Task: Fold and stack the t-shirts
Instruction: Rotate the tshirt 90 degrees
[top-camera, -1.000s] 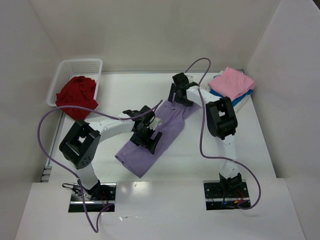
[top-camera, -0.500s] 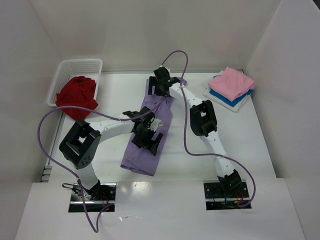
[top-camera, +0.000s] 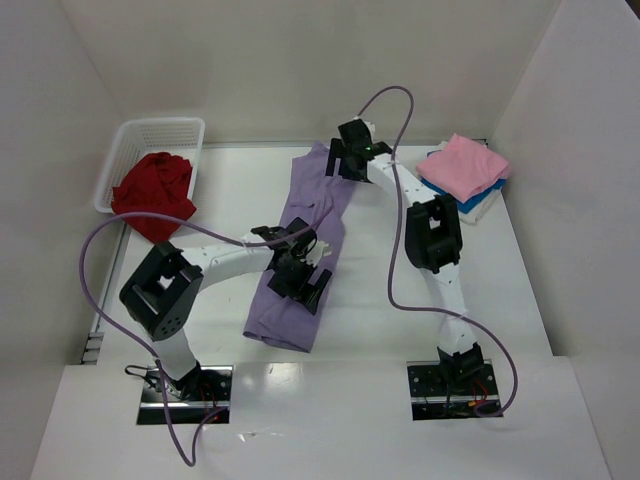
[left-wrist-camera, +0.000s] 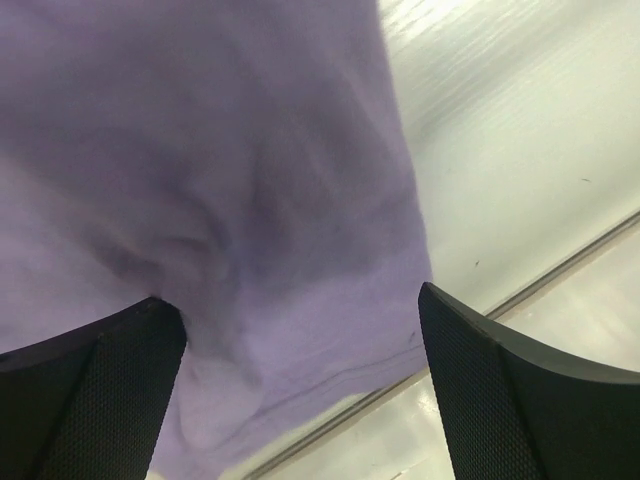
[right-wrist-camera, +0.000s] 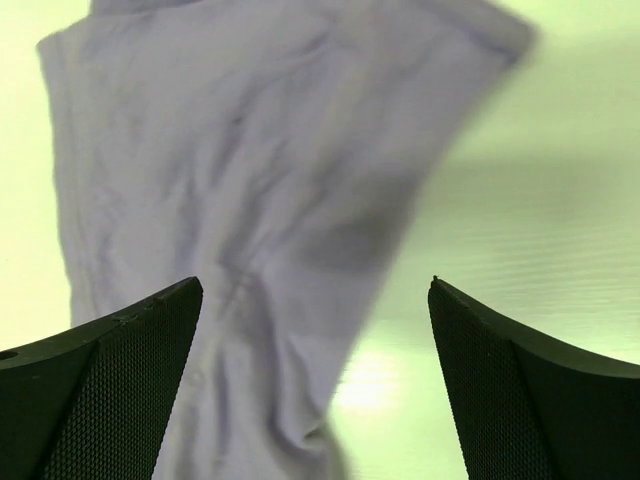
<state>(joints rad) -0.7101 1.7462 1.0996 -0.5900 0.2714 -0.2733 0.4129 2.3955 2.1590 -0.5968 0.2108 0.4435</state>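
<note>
Lavender shirt: lay spread in a long, creased strip on the white tabletop, running from the upper middle of the overhead view down to the lower middle, leaning slightly left. Not folded.
Lavender shirt, left wrist view: soft wrinkled cloth filled the upper left, with a hemmed edge near the bottom.
Lavender shirt, right wrist view: a rumpled end with a stitched hem along the left side.
Red shirt: lay bunched in a heap, spilling over the near end of the white lattice basket at upper left.
Pink shirt: folded, on top of the pile at upper right.
Blue shirt: folded, directly under the pink one, with only its edge showing.
Left gripper: jaws spread wide over the middle of the lavender strip, clamping nothing. Whether the fingertips touched the cloth could not be told.
Right gripper: jaws spread wide above the far end of the lavender strip, holding nothing.
Count: five shirts, one of each colour, counting the white one under the blue; two grippers; one basket.
</note>
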